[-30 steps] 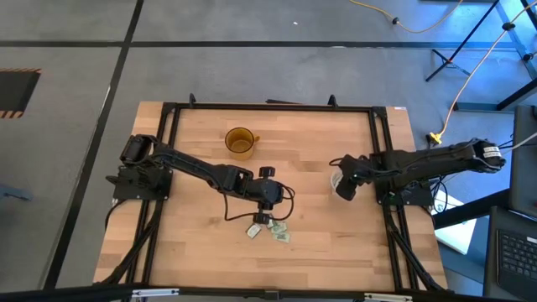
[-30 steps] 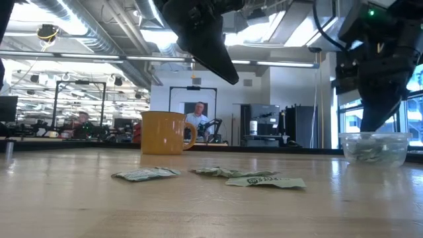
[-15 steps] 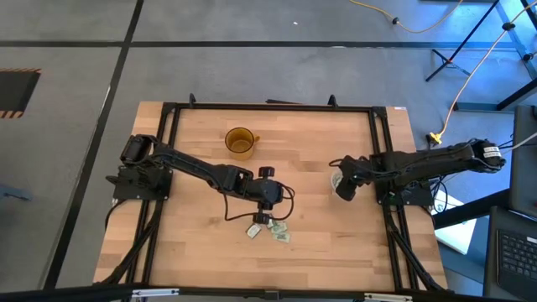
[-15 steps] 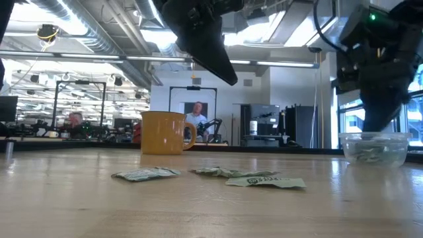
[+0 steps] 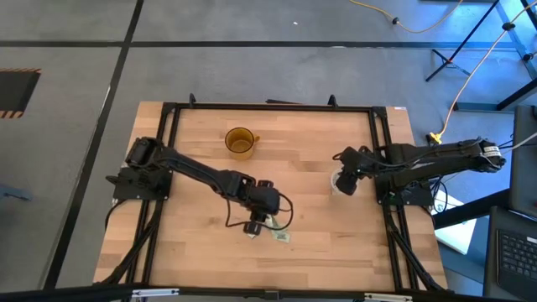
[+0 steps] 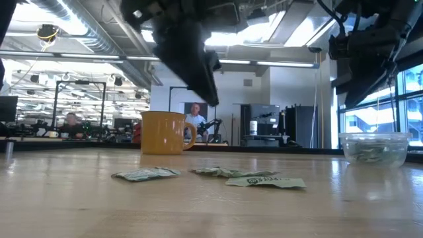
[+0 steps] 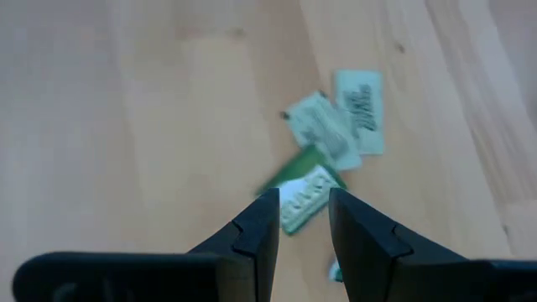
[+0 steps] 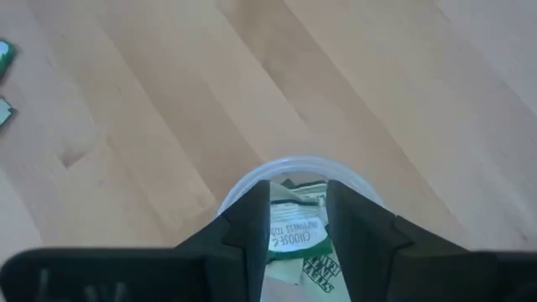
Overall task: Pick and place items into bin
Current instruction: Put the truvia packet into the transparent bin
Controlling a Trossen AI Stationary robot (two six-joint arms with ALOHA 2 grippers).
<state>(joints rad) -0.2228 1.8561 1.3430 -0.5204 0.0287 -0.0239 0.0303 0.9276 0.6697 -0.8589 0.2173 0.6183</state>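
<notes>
Four pale green and white packets [image 7: 323, 134] lie flat on the wooden table, near its front middle; they also show in the low view [image 6: 264, 180] and the high view [image 5: 281, 236]. My left gripper [image 7: 302, 210] hangs over them, pointing down, its fingers a little apart and empty; it also shows in the high view [image 5: 252, 225]. The clear round cup [image 6: 374, 147] stands at the table's right with several packets [image 8: 294, 235] in it. My right gripper [image 8: 298, 197] hovers above the cup's rim [image 8: 289, 168], open and empty.
An amber cup with a handle [image 5: 240, 142] stands upright at the table's far middle, and shows in the low view [image 6: 165, 132]. Black frame rails [image 5: 268, 106] run along the table's edges. Bare wood lies between the loose packets and the clear cup. People show in the room behind.
My left gripper has gone toward the table's near edge and now hangs over the loose packets. My right gripper has risen from the clear cup and stands higher above it. The packets and both cups have stayed where they were.
</notes>
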